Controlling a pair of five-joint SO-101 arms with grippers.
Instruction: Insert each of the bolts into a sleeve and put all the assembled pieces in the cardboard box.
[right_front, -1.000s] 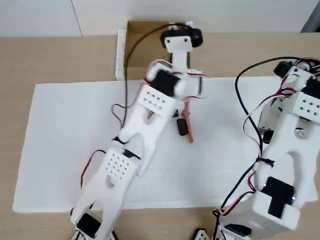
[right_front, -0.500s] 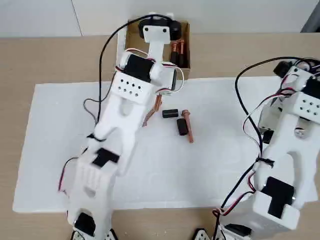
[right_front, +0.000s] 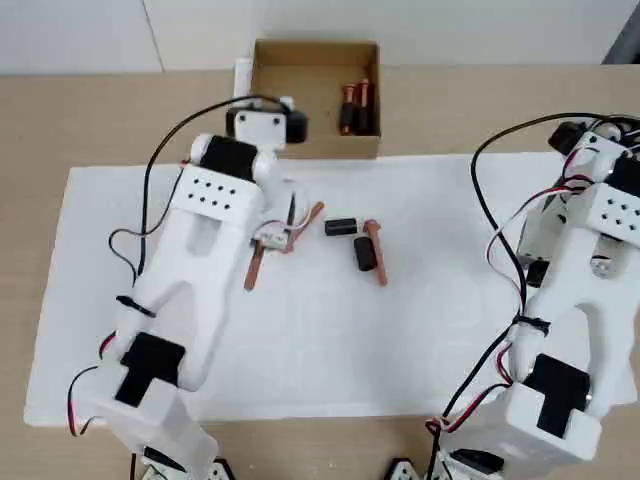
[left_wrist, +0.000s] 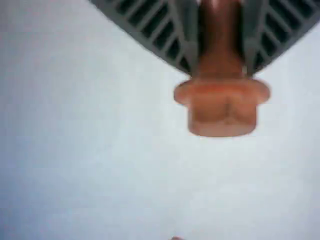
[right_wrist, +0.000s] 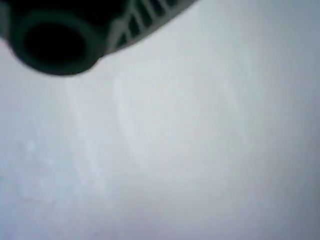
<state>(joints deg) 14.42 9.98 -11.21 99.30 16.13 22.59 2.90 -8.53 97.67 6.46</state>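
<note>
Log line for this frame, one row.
left fingers: shut on bolt, above mat | right fingers: shut on sleeve | cardboard box: assembled pieces inside | mat: loose sleeve, second sleeve beside loose bolt

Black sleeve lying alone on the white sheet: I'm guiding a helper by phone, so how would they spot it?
Start at the open brown cardboard box at the high view's top, then drop to the white sheet just in front of it. Mid-sheet lies a short black cylindrical sleeve, crosswise and touching nothing; the other black sleeve lies lengthwise beside a copper-coloured bolt.
</note>
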